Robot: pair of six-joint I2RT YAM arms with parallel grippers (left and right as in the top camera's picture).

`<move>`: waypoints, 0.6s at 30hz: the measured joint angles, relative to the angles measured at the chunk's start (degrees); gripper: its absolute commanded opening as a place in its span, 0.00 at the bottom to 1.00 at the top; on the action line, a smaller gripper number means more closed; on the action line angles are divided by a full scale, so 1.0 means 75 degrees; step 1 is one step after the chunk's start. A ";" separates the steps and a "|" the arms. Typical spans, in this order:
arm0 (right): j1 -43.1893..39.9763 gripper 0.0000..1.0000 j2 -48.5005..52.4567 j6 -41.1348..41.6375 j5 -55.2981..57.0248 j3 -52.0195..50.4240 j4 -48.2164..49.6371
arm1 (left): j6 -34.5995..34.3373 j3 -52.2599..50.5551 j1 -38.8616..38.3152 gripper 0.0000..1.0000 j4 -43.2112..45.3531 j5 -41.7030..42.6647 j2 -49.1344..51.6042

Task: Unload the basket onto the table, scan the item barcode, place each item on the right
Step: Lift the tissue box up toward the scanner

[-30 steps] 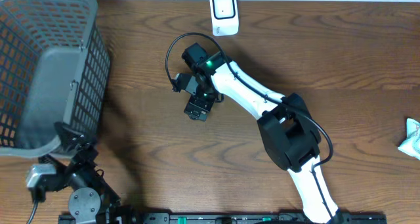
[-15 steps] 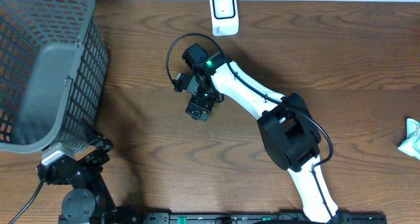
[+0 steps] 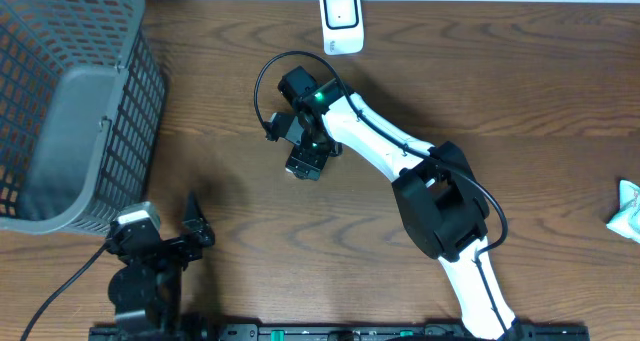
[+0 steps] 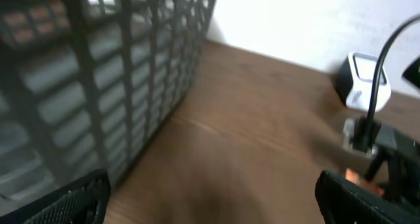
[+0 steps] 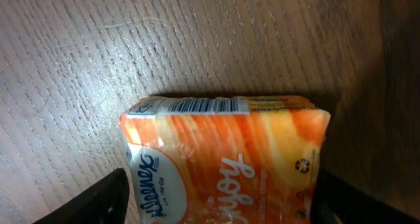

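**K:** So, where was the item?

**R:** The orange tissue pack (image 5: 223,155) lay flat on the table (image 3: 540,91), directly under the right gripper (image 3: 304,163), with one finger (image 5: 98,198) on each side of it. I couldn't tell whether the pads were bearing on the wrap or only flanking it. The left gripper (image 4: 210,184) hung spread wide with nothing in it, near the basket (image 3: 60,101).

**K:** Barcode?

**R:** The barcode (image 5: 197,105) ran along the pack's edge farthest from the wrist camera. The scanner (image 3: 342,21) stood at the table's far edge, near the pack and beyond it.

**K:** How should it have done the grasp?

**R:** My read was to squeeze across the long flanks, centred and gentle (soft wrap, so it would buckle under a hard clamp). The pads needed to stay off the barcode edge. After the lift, the pack would need tilting so the strip faced the scanner window squarely, with no crease across the bars.

**K:** Surface and room?

**R:** The top was dark wood grain, and it showed glare in the wrist view, so the film wrap might glare too. A white wall (image 4: 295,14) stood behind the far edge. A pale packet (image 3: 628,209) lay at the right edge, well apart.
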 measured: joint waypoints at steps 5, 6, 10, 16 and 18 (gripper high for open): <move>0.0000 0.77 0.0000 0.0000 0.0000 0.0000 0.0009 | 0.0000 -0.0650 0.0000 1.00 0.0437 0.0122 0.0006; 0.0000 0.77 0.0000 0.0003 -0.0003 0.0000 0.0012 | 0.0000 -0.0839 0.0000 1.00 0.0670 0.0169 0.0015; 0.0000 0.74 0.0000 0.0003 0.0000 0.0000 0.0017 | 0.0000 -0.1105 0.0000 1.00 0.1212 0.0251 0.0029; 0.0000 0.69 0.0000 0.0026 0.0000 0.0000 0.0032 | 0.0000 -0.1259 0.0000 1.00 0.1198 0.0423 0.0050; 0.0000 0.67 0.0000 0.0029 0.0000 0.0000 0.0044 | 0.0000 -0.1259 0.0000 1.00 0.1198 0.0423 0.0070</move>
